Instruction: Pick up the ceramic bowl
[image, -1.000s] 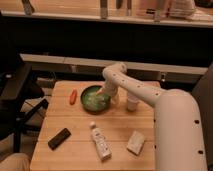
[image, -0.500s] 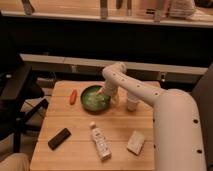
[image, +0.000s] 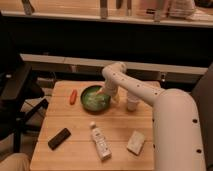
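Observation:
The ceramic bowl (image: 94, 98) is round, shallow and green with a darker rim, and sits on the wooden table (image: 80, 120) toward the back middle. My white arm reaches from the lower right over the table. My gripper (image: 105, 94) is at the bowl's right rim, low over the bowl's right side. A small white cup (image: 132, 102) stands just right of the bowl, beside my arm.
An orange carrot-like piece (image: 73, 96) lies left of the bowl. A black bar (image: 59, 138), a white bottle (image: 100, 141) and a pale sponge-like block (image: 135, 142) lie on the front half. A dark chair (image: 15, 95) stands left of the table.

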